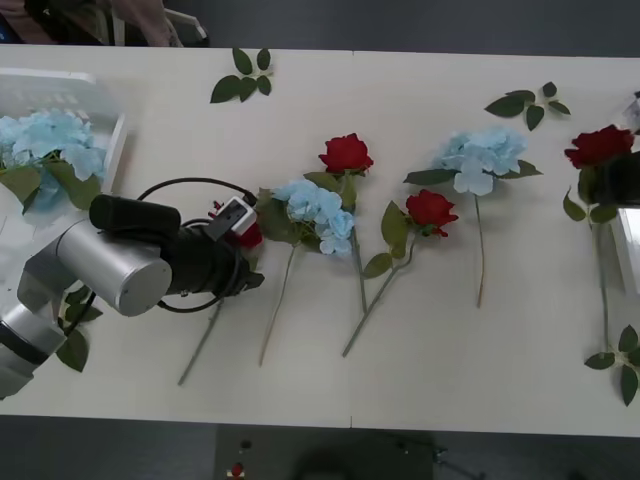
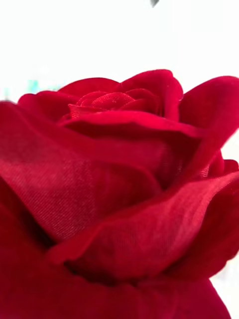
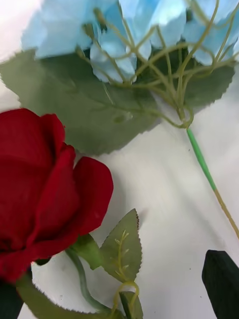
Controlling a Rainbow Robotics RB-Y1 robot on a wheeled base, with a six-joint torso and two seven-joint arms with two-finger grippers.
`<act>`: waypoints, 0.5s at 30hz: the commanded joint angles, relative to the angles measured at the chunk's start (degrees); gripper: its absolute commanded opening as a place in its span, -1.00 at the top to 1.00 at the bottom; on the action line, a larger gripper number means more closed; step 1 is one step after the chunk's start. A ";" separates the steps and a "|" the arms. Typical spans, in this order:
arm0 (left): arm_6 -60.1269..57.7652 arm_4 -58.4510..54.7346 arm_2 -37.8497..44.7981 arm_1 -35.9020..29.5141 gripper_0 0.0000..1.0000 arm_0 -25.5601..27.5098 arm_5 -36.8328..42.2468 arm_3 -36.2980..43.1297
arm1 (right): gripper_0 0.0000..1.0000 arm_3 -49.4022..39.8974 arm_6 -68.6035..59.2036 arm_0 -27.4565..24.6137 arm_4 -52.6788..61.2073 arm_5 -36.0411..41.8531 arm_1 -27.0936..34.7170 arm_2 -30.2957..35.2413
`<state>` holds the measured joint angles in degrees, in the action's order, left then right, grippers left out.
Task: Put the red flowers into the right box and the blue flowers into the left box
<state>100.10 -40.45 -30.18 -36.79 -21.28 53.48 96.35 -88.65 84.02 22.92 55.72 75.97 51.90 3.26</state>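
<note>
On the table, front view: left box [image 1: 112, 150] holds blue flowers [image 1: 45, 140]; two blue [image 1: 315, 208], three red flowers [image 1: 346, 154] still lie out; right gripper [image 1: 622, 180] carries a rose beside right box [image 1: 632, 250].
Right wrist view: rose bloom [image 2: 119, 189] close up; grip unclear.
Left wrist view: left gripper [image 3: 114, 294] spread open around a rose [image 3: 45, 184], nothing held.

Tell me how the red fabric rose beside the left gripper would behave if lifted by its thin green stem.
The red fabric rose: cloth petals suggest it's light and not fragile. Its long thin stem probably flexes, so the head may droop.
</note>
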 commanded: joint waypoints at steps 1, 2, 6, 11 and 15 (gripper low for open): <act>-1.31 1.51 -1.02 -0.91 -1.00 -2.09 0.04 -1.43 | 1.00 -0.91 2.02 1.69 -4.48 0.84 3.38 4.04; -1.13 1.95 -1.11 -1.09 -1.00 -2.09 0.04 -1.43 | 1.00 -0.65 2.11 1.96 -5.01 0.84 3.65 4.21; -1.13 4.15 -2.43 -2.06 -0.87 -2.09 0.04 -1.43 | 1.00 3.74 2.81 5.82 -10.28 0.14 4.00 3.86; -1.66 8.02 -3.66 -1.97 -0.53 -2.09 0.04 -1.43 | 1.00 9.81 3.69 10.57 -17.23 -3.29 3.91 0.17; -2.54 8.63 -4.28 -1.44 -0.52 -2.09 0.04 -2.04 | 1.00 17.54 4.04 16.20 -21.97 -7.86 2.94 -3.87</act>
<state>100.09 -31.96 -34.19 -37.18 -22.31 53.48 93.92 -74.95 85.02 34.29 35.90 70.15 54.93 0.56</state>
